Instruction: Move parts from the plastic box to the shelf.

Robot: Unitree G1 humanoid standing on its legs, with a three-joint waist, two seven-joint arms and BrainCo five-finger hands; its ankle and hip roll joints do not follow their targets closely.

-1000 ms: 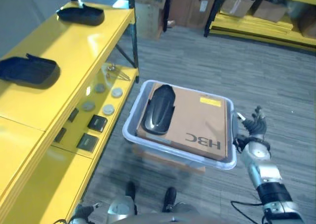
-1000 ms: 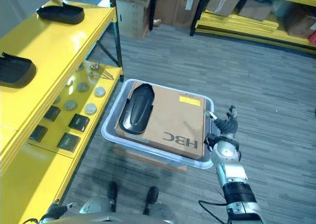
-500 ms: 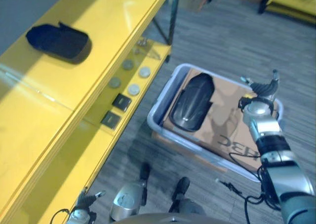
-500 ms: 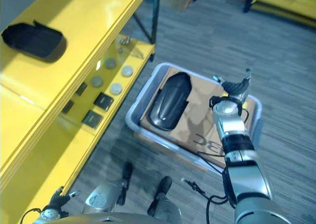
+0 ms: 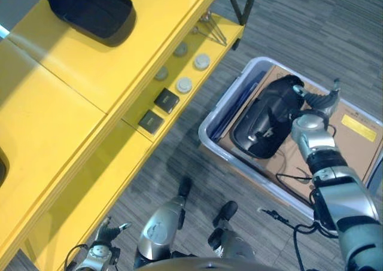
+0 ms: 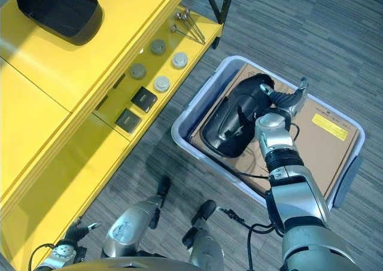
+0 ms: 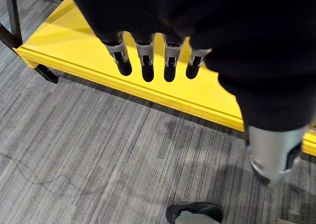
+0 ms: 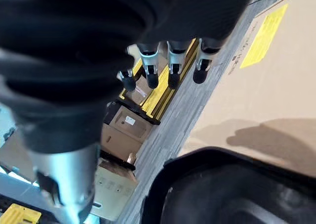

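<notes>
Part [image 6: 234,120] in plastic box [image 6: 197,105], right of shelf [image 6: 90,73]

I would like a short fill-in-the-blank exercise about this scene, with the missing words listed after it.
1. The black part lies on a sheet of ____ inside the plastic box.
2. The ____ hand is above the black part, its fingers straight.
3. The shelf is painted ____.
4. On top of the shelf rests a black ____.

Missing words: cardboard; right; yellow; tray
</notes>
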